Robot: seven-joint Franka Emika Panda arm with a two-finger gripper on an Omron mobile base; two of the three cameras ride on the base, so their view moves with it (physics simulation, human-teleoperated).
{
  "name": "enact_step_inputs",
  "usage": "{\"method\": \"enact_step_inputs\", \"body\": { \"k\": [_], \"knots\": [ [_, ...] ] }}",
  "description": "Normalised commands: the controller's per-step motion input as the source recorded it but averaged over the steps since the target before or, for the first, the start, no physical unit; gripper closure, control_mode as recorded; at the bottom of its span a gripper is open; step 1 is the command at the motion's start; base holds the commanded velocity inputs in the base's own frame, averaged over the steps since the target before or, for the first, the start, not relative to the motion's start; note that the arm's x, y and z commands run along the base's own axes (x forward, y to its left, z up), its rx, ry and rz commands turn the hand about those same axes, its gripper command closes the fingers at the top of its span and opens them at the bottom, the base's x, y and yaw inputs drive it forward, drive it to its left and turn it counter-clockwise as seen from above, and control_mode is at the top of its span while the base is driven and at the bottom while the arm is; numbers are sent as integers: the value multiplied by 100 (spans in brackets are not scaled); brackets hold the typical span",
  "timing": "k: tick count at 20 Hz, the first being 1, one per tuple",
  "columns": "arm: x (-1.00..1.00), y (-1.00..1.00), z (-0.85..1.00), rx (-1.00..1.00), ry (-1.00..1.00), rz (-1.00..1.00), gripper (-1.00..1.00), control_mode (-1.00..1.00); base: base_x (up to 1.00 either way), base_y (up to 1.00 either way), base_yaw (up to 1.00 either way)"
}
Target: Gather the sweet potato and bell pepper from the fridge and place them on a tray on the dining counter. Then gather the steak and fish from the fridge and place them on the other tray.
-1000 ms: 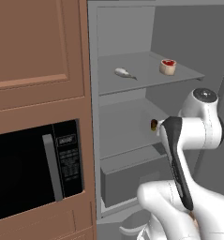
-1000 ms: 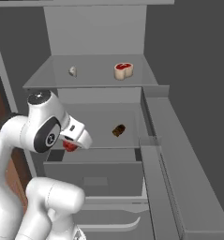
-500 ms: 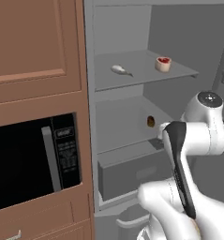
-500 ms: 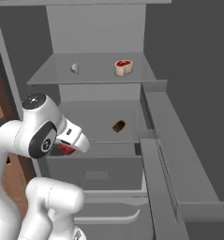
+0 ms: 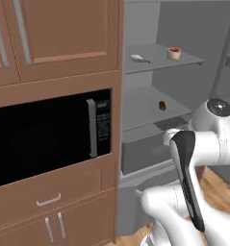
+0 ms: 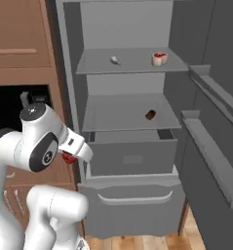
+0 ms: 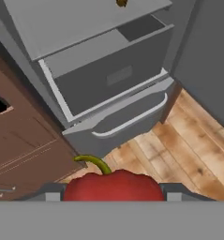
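White arm folded back low in front of the base, elbow raised, wrist angled down toward the floor, gripper (image 7: 113,193) pointing downward with its dark fingers (image 7: 175,191) clamped either side of the red bell pepper (image 7: 112,186).

We see the whole scene slide across both base views, so the base is driving rather than the things moving. The open fridge (image 5: 159,96) now sits farther right in the left base view, and the microwave (image 5: 49,137) and wooden cabinets (image 5: 54,33) take up more of it. In the right base view the cabinets (image 6: 20,44) come into sight on the left.
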Motion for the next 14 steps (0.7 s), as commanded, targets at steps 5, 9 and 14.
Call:
{"method": "enact_step_inputs", "body": {
  "k": [5,9,14],
  "knots": [
    [0,0,0,0,0,0,100,100,-66,75,-24],
    [0,0,0,0,0,0,100,100,-67,68,-32],
    [0,0,0,0,0,0,100,100,-69,49,-39]
  ]
}}
